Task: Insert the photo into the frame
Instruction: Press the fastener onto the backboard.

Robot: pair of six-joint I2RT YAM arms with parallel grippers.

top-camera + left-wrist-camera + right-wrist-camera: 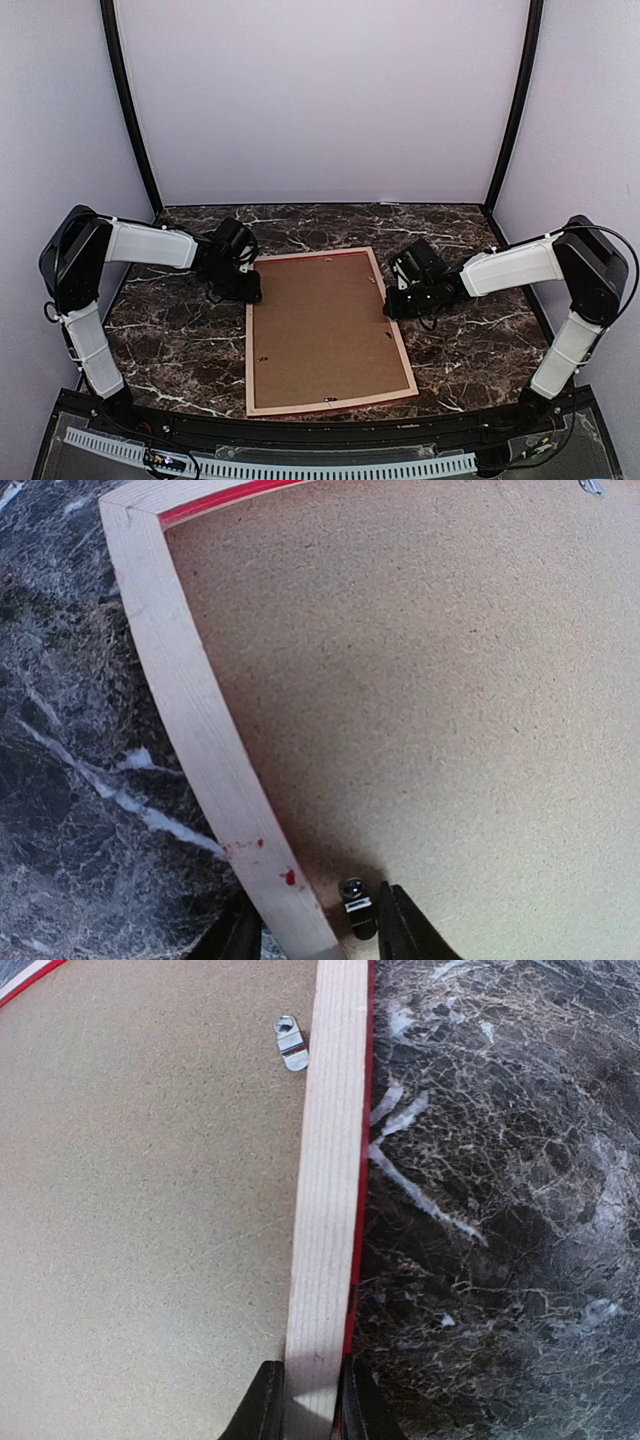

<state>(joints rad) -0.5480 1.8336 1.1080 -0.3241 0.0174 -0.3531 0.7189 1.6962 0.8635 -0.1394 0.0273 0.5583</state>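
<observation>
You've got the frame [330, 403] lying back-up in the middle of the table [180, 340], with the brown backing board [325, 325] sitting in it. Your right gripper [308, 1405] is around the right rail (pale wood between both fingers, not yet pinched). Your left gripper [315, 930] straddles the left rail, fingers apart, one outside it, one over the board beside a metal tab [355, 900]

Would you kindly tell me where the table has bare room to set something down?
Free: the table strip between the frame and the back wall; the near patches between the frame and the left arm, and the right arm. Crowded: beside the frame's far half, at the left claw and right claw.
</observation>
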